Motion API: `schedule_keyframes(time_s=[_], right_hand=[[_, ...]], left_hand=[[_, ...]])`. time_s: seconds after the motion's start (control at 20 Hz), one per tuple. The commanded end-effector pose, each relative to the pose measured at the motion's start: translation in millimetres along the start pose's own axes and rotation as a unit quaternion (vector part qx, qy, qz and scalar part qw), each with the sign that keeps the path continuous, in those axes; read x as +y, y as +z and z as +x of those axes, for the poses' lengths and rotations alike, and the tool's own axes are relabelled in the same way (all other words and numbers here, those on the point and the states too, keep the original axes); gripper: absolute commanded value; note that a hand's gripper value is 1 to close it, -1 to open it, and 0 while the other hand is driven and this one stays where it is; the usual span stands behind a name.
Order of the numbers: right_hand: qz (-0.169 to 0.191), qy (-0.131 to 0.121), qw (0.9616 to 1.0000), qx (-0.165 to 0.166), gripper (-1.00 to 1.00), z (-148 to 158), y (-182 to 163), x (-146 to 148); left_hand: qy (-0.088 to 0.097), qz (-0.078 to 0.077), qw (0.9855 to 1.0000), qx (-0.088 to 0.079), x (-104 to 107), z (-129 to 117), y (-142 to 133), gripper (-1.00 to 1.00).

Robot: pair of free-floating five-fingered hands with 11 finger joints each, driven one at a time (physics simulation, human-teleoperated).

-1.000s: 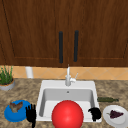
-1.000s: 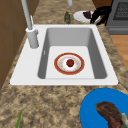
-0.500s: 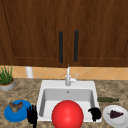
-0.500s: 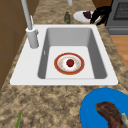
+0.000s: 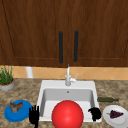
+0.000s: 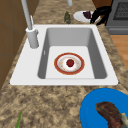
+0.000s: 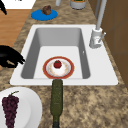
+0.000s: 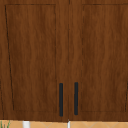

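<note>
Two hovering hands (image 5: 34, 115) (image 5: 95, 113), right curled.

Light was even and flat, with no clear source. The sink (image 6: 75, 37) basin showed soft grey shading on its walls, with no hard shadows or glare. Every view was soft and blurred; the cabinet (image 8: 65, 50) stayed dark.

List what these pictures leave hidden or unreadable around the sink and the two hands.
- Sink floor, front view: hidden behind the big red ball.
- Left robot hand, front view: cut off by the bottom edge.
- Right robot hand: a dark blob in the front view; cut by the left edge in the right side view.
- Food on the blue plate, left side view: cropped at the corner.
</note>
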State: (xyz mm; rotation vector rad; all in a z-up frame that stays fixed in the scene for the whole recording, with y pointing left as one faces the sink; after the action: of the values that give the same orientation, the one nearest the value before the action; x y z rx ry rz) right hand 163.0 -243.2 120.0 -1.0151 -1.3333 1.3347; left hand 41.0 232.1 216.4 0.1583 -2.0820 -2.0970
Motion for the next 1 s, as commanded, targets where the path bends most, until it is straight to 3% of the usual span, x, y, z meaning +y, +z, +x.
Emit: schedule_keyframes(time_s=[0.0,0.05,0.2,0.25,0.35,0.4,0.45,0.55,0.6,0.7,0.8,0.95], right_hand=[[0.000,0.000,1.0000,0.000,0.00,0,0,0],[0.000,0.000,1.0000,0.000,0.00,0,0,0],[0.000,0.000,1.0000,0.000,0.00,0,0,0],[0.008,-0.002,1.0000,0.000,-1.00,0,0,1],[0.003,-0.003,1.0000,0.005,-1.00,0,1,0],[0.017,-0.005,0.9998,0.008,-1.00,0,2,3],[0.004,-0.002,0.9998,0.017,-1.00,1,7,1],[0.005,0.000,0.9999,0.009,-1.00,1,7,2],[0.007,0.010,0.9994,0.032,-1.00,13,1,5],[0.001,-0.013,0.9973,0.072,-1.00,4,3,1],[0.000,-0.027,0.9959,0.087,-1.00,7,4,3],[-0.032,-0.026,0.9941,0.100,-1.00,13,3,-9]], left_hand=[[0.008,-0.008,0.9999,0.000,-1,3,1,-1.00],[0.007,-0.001,1.0000,-0.001,-1,0,0,-1.00],[0.001,0.000,1.0000,0.000,0,1,0,-1.00],[0.000,0.000,1.0000,0.000,0,1,0,0.00],[-0.004,-0.005,1.0000,-0.003,0,1,0,0.00],[-0.007,-0.004,1.0000,-0.002,0,1,0,0.00],[-0.009,-0.003,1.0000,-0.002,0,1,0,0.00],[-0.012,-0.001,0.9999,-0.001,0,1,0,0.00],[-0.013,0.000,0.9999,0.000,0,1,0,0.00],[-0.016,0.001,0.9999,0.000,0,0,0,0.00],[-0.018,0.002,0.9998,0.001,0,0,0,0.00],[-0.020,0.003,0.9998,0.002,0,0,0,0.00]])
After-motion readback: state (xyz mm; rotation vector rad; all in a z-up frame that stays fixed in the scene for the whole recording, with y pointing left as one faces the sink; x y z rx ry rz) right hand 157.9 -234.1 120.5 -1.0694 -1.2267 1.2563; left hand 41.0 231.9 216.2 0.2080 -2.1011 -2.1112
